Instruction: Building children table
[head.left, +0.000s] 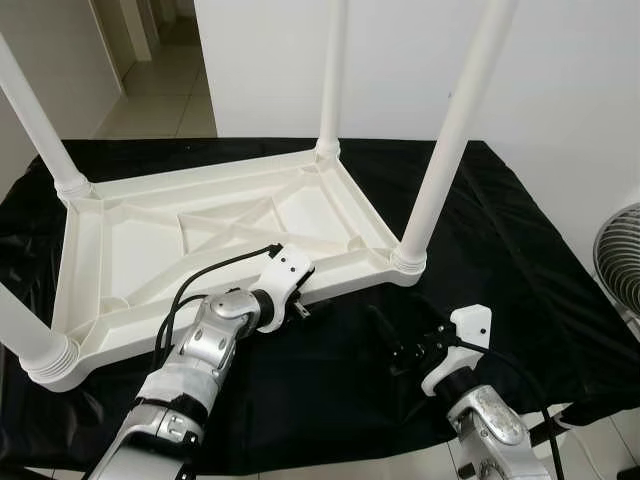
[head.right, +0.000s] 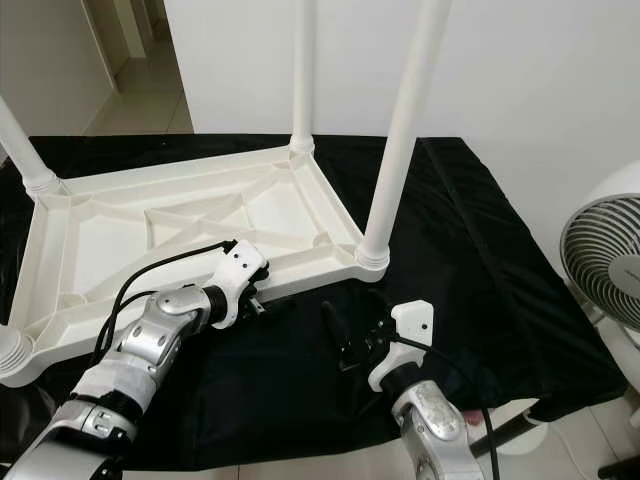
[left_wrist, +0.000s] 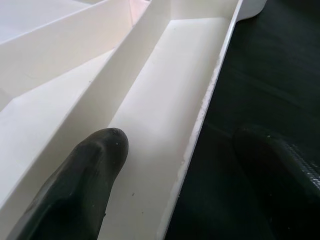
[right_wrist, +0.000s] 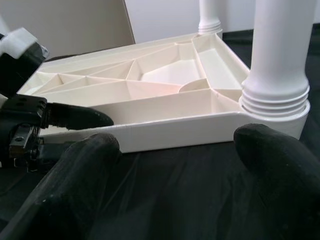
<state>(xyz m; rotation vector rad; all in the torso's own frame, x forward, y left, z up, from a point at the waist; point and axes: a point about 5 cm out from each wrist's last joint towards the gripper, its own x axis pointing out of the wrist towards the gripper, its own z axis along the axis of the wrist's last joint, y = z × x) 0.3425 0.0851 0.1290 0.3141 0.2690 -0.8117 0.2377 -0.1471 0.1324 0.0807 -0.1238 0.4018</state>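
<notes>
From our head views we see a white fan (head.right: 608, 262) on the tiled floor (head.left: 160, 100) to the right and a white wall (head.right: 520, 70) behind the desk's black cloth (head.left: 500, 250), on which the white children's table (head.left: 150, 240) lies upside down with its legs (head.left: 455, 130) pointing up. In our left wrist view the left gripper (left_wrist: 187, 165) has its jaws open astride the table's near rim (left_wrist: 200, 120), one finger inside the channel and the other outside over the cloth. In our right wrist view the right gripper (right_wrist: 190, 165) hovers with jaws open and empty just short of that rim, near the corner leg, with the left gripper's finger (right_wrist: 75, 116) at the rim ahead of it.
</notes>
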